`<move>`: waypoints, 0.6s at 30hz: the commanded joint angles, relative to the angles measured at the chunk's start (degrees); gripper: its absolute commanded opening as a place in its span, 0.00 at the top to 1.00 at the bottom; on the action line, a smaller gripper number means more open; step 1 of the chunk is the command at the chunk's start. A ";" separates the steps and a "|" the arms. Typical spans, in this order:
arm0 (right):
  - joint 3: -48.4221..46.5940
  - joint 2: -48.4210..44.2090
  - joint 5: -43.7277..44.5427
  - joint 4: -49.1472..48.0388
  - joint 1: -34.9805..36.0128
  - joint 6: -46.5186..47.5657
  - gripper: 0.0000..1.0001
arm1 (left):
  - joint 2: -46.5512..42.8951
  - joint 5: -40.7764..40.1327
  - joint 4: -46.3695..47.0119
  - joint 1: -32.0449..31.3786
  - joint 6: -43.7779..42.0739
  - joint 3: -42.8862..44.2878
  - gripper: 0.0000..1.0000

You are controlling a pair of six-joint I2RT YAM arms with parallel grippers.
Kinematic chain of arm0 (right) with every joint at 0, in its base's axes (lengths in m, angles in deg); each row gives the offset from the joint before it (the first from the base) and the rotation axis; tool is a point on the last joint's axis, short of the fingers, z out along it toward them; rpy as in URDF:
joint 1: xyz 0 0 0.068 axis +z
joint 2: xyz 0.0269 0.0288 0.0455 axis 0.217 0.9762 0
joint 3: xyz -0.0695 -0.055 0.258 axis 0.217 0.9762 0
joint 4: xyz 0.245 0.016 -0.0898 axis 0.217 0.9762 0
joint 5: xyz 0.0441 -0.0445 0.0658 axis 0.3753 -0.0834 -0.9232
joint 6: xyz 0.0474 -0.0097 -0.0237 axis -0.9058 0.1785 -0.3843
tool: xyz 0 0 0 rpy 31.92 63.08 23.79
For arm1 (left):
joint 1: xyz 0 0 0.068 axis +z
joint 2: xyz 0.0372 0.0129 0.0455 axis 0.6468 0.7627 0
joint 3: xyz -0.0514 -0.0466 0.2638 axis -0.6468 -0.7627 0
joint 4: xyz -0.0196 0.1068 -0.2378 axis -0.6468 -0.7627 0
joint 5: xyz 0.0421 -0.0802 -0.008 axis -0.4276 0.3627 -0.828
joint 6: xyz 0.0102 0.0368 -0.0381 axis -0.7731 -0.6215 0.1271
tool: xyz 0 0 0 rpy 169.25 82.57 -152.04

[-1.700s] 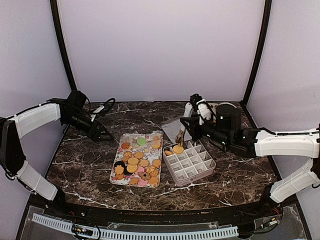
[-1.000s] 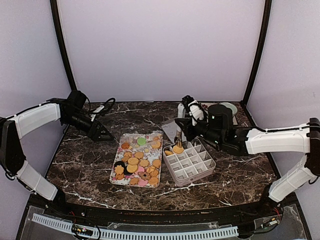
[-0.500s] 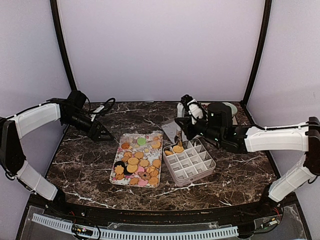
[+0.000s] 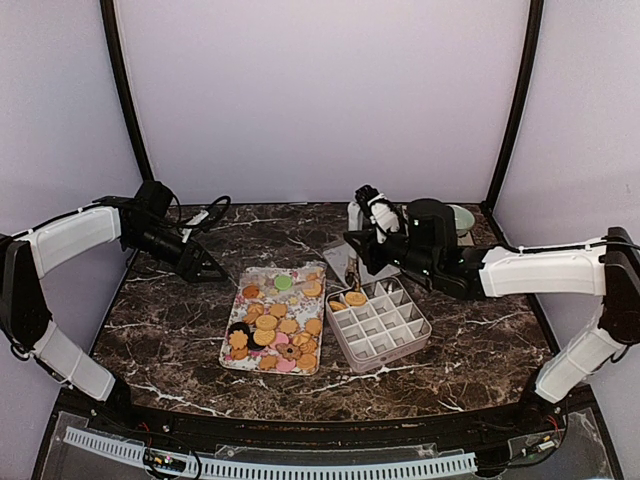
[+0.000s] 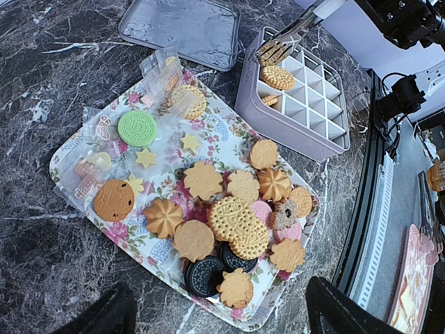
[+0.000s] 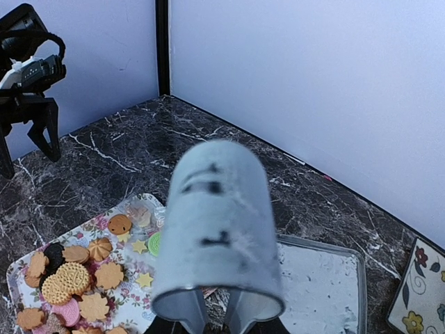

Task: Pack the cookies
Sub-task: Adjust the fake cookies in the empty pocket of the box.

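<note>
The cookies point(image 4: 272, 325) lie heaped on a floral tray point(image 4: 228, 362) in mid-table, and they fill the left wrist view point(image 5: 236, 223). A grey divided box point(image 4: 380, 325) stands to the tray's right, with a tan cookie point(image 5: 277, 76) in a far corner cell and another point(image 5: 270, 99) beside it. My right gripper point(image 4: 385, 245) is shut on metal tongs point(image 4: 357, 272) with a white sleeve point(image 6: 219, 223). The tong tips point(image 5: 278, 47) hover just above that corner, with nothing seen between them. My left gripper point(image 4: 205, 268) stands open at the far left, left of the tray.
A grey tray lies flat behind the box, under the tongs. A green bowl point(image 4: 462, 215) sits at the back right, and a floral plate point(image 6: 417, 292) lies near it. Dark frame posts rise at both back corners.
My right arm has drawn left and toward the back, moving the tongs above the tan cookie, which stays in the box's far corner cell. The left arm has not moved.
</note>
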 commanded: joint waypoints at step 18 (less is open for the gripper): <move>4.40 -6.91 -4.79 0.90 -0.99 -0.60 0.96 | -0.47 1.25 -1.27 0.36 0.20 0.42 0.14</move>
